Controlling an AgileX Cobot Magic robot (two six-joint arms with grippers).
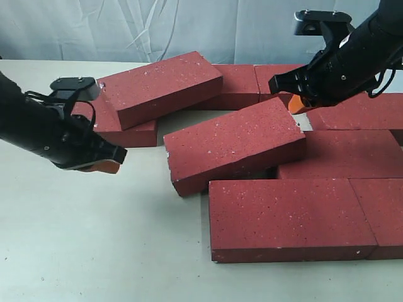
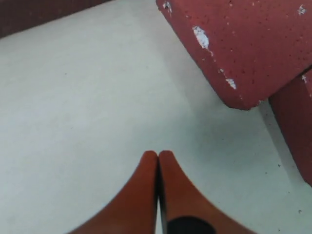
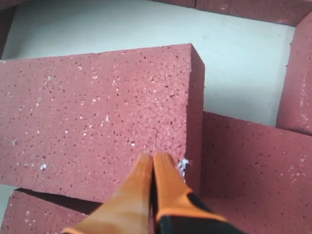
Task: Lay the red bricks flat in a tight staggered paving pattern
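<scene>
Several red bricks lie on the white table. One red brick (image 1: 233, 141) (image 3: 97, 117) sits askew in the middle, its right end propped on a flat brick (image 1: 340, 154) (image 3: 253, 161). Another tilted brick (image 1: 160, 85) leans on a flat one (image 1: 119, 129) at the back left. Two flat bricks (image 1: 289, 217) line the front right. My right gripper (image 1: 299, 104) (image 3: 153, 158) is shut and empty, its tips at the middle brick's far right corner. My left gripper (image 1: 113, 160) (image 2: 158, 155) is shut and empty, low over bare table left of that brick, whose near corner (image 2: 243, 44) shows ahead.
More red bricks (image 1: 236, 82) run along the back, and one (image 1: 359, 113) lies at the right under my right arm. Bare table (image 1: 94, 239) spreads across the front left. A grey cloth backdrop (image 1: 157, 25) hangs behind the table.
</scene>
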